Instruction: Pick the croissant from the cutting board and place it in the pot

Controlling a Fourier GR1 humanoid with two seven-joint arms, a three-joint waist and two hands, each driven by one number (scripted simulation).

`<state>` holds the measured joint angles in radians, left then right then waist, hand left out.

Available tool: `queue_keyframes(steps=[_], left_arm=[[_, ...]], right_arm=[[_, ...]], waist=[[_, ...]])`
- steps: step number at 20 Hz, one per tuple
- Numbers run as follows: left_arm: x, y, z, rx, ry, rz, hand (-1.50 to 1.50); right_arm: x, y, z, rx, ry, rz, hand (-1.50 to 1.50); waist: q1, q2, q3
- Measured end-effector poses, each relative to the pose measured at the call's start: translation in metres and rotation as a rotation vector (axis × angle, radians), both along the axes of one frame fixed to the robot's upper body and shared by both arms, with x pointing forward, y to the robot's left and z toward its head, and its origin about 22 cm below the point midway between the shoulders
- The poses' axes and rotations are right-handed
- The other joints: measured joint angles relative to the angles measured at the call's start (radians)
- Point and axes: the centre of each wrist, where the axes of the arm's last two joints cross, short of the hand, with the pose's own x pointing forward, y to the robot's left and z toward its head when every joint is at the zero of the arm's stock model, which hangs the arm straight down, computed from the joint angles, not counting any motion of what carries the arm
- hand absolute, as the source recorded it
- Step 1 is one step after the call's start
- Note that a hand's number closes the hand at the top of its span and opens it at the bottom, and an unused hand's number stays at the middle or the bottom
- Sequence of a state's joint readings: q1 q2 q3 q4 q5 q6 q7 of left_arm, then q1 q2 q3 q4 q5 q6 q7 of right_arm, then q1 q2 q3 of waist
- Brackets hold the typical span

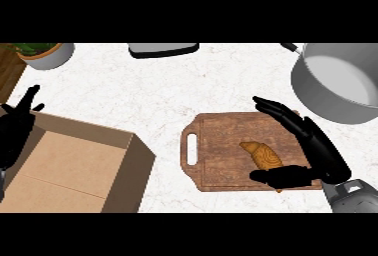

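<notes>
Our right robot hand (319,146) is spread, fingers straight, beside the croissant (261,155) on the cutting board (221,134). The pastry lies just to its left, long axis running far-left to near-right, with the thumb crossing its near tip. The pot (325,107) stands beyond. Our left robot hand (18,125) rests open at the left edge.

golden croissant (261,154) lies on wooden cutting board (221,145); grey pot (336,87) upright beyond.

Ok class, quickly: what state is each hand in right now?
Left hand: open, resting at the view's left edge, holding nothing.
Right hand: open over the cutting board, thumb by the croissant, not gripping it.
</notes>
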<state>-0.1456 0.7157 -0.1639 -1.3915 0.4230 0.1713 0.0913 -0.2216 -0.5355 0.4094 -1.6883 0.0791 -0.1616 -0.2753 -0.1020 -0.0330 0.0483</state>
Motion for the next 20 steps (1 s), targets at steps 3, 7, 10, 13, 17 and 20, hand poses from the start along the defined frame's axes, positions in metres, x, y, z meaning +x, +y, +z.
queue_keyframes(steps=[3,7,10,13,17,20], left_arm=[[0.000,0.000,0.003,-0.009,0.005,0.000,0.00],[0.003,-0.004,0.006,-0.015,0.004,-0.013,0.00],[0.007,-0.009,0.009,-0.013,-0.001,-0.025,0.00],[0.012,-0.013,0.012,-0.017,-0.003,-0.045,0.00],[0.018,-0.023,0.016,-0.017,-0.010,-0.093,0.00],[0.022,-0.028,0.016,-0.008,-0.012,-0.110,0.00]], right_arm=[[-0.009,-0.010,0.002,-0.082,0.069,-0.026,-1.50],[-0.018,-0.012,0.004,-0.128,0.171,-0.058,-1.50],[-0.022,-0.013,0.002,-0.156,0.259,-0.093,-1.50],[-0.026,-0.013,-0.003,-0.230,0.360,-0.098,-1.50],[-0.029,-0.018,-0.011,-0.371,0.467,-0.097,-1.50],[-0.029,-0.022,-0.017,-0.436,0.509,-0.110,-1.50]], waist=[[0.001,0.002,-0.003],[0.015,0.007,-0.006],[0.030,0.013,-0.006],[0.044,0.019,-0.008],[0.064,0.024,-0.010],[0.074,0.025,-0.009]])
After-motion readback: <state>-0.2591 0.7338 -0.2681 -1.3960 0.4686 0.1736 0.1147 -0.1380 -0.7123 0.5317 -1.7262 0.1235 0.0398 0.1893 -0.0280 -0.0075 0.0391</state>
